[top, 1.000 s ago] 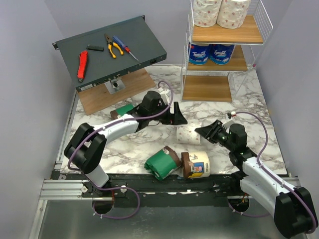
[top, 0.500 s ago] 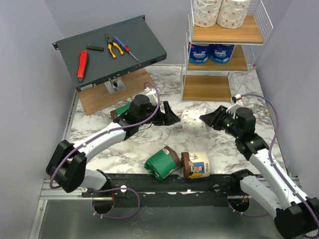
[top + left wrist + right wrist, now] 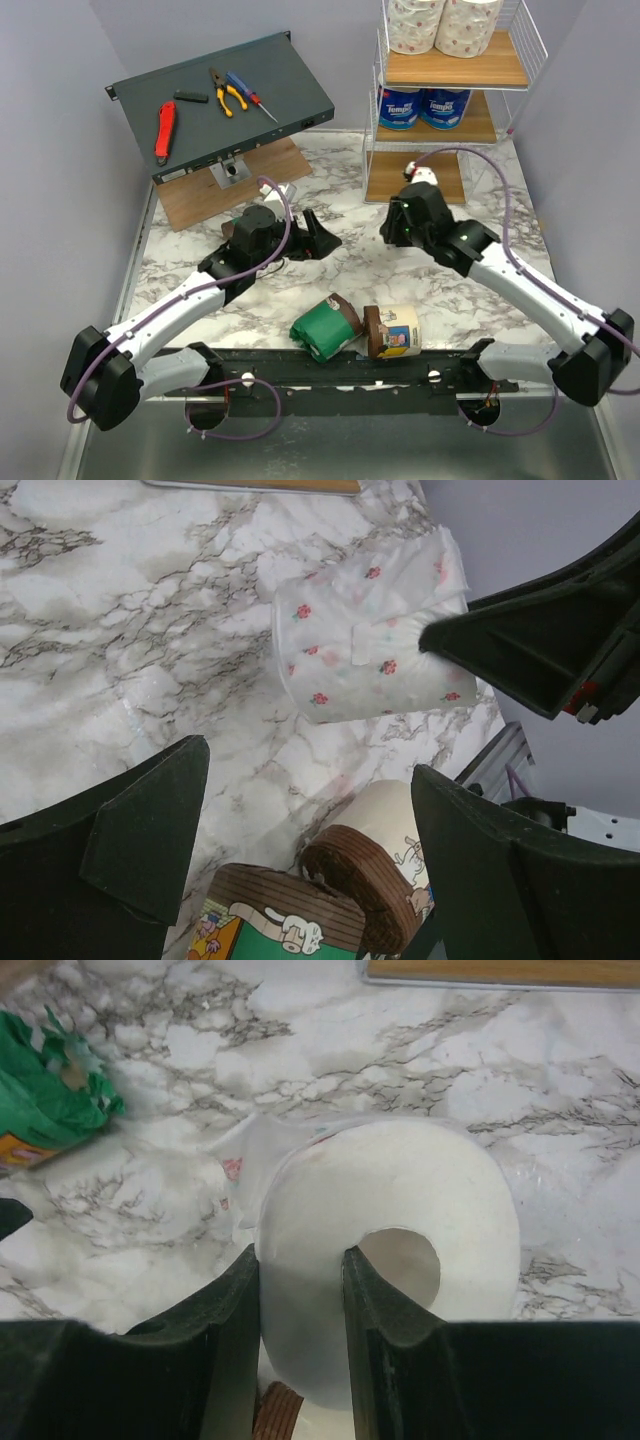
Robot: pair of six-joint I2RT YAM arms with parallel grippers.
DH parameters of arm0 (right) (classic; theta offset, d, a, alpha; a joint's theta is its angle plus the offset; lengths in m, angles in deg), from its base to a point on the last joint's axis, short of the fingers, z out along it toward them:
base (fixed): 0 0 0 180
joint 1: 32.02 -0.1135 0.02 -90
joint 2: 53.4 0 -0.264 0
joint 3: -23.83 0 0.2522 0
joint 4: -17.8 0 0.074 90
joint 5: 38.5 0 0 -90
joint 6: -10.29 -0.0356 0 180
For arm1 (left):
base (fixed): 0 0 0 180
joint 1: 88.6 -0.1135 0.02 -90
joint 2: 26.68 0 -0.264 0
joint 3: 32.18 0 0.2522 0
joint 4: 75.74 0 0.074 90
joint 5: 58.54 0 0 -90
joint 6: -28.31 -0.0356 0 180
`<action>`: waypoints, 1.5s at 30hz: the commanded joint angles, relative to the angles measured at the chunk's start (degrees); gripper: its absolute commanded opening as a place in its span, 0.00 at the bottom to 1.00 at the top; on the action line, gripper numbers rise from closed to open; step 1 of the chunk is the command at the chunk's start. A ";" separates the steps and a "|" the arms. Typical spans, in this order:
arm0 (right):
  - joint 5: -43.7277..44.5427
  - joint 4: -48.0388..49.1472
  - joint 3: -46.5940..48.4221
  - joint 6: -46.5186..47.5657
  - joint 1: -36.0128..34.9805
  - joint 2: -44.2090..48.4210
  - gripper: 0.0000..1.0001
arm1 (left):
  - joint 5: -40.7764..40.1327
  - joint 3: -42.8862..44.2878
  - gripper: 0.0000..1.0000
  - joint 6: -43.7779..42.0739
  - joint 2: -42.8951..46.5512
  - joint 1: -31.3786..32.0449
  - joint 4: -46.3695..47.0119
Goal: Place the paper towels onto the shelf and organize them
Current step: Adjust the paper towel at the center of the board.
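Right gripper: closed on the white speckled roll, pinching its wall with one finger outside and the other in the core hole. The roll is held over the marbled table, just in front of the shelf. In the top view it is hidden under the wrist.

Left gripper: wide open and empty, well above the table mid-left, facing the carried roll.

Shelf contents: the top tier holds two white speckled rolls and the middle tier holds two blue-and-white rolls. The bottom board shows bare.

Loose stock: a green roll and a cream-and-brown roll lie touching each other at the near edge of the table.

Step in hand: carrying one roll to the shelf. Judged roughly half done, with four rolls shelved, one in transit and at least two waiting.

Next move calls for: choosing a tier, likely the bare bottom one. The roll has to pass between the thin wire uprights without catching them, be set down so it cannot roll out, and be released only once it rests on the wood.
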 commanded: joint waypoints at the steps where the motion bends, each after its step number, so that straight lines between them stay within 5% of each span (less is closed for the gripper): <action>1: 12.16 -5.70 5.85 2.40 -6.21 -6.25 0.26 | -2.01 -1.62 0.84 -0.43 2.04 -0.23 -2.21; 8: 20.93 -13.21 14.26 5.31 -13.57 -16.26 0.26 | -2.89 -3.97 0.84 -0.70 4.94 -0.23 -2.26; 19: 23.54 -17.31 16.27 5.85 -14.72 -23.45 0.27 | -3.46 -6.68 0.85 0.63 6.08 -0.27 -2.26; 45: 15.80 -13.43 12.59 4.80 -14.75 -28.05 0.32 | -3.16 -8.51 0.85 1.67 5.98 -0.28 -1.20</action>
